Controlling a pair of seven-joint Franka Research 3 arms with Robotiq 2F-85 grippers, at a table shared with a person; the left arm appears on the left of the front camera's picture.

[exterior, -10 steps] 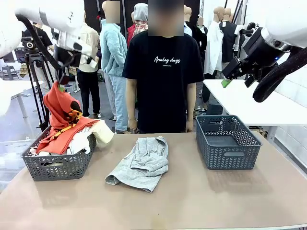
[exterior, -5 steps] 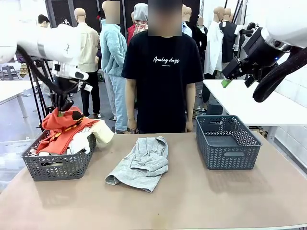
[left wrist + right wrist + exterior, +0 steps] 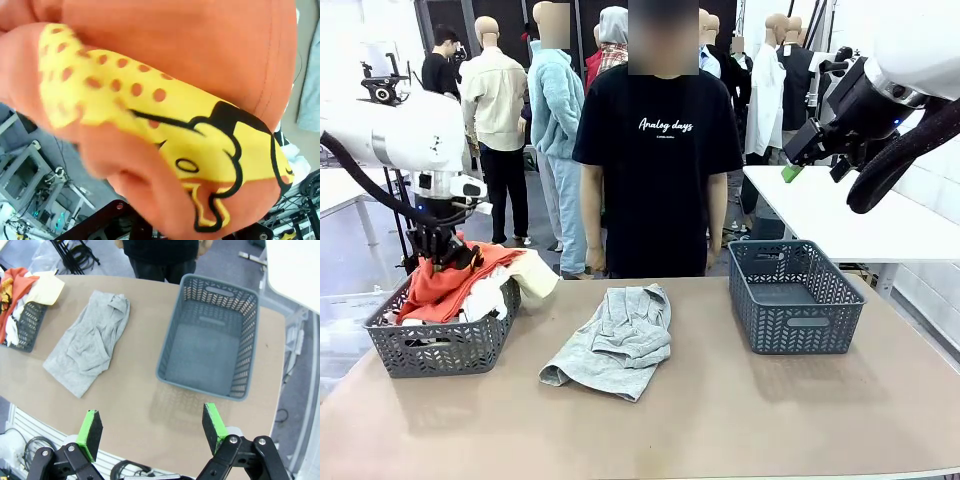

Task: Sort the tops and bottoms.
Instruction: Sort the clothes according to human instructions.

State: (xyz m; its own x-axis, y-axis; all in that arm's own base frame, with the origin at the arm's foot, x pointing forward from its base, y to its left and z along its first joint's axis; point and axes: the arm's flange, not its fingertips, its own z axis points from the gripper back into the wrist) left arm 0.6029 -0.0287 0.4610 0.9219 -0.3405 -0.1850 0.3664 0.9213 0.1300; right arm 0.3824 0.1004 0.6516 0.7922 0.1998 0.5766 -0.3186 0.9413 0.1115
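The left gripper (image 3: 443, 255) rests on the orange-red top (image 3: 440, 290) in the left basket (image 3: 440, 350), jaws shut on the fabric; the grey garment (image 3: 615, 340) lies at 4 o'clock of it, and the right gripper (image 3: 152, 427) hangs high with jaws apart.

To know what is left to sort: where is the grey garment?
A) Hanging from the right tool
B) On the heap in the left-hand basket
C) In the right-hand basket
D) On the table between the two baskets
D: the grey garment lies crumpled on the table, apart from the left basket and the right basket, with nothing gripping it.
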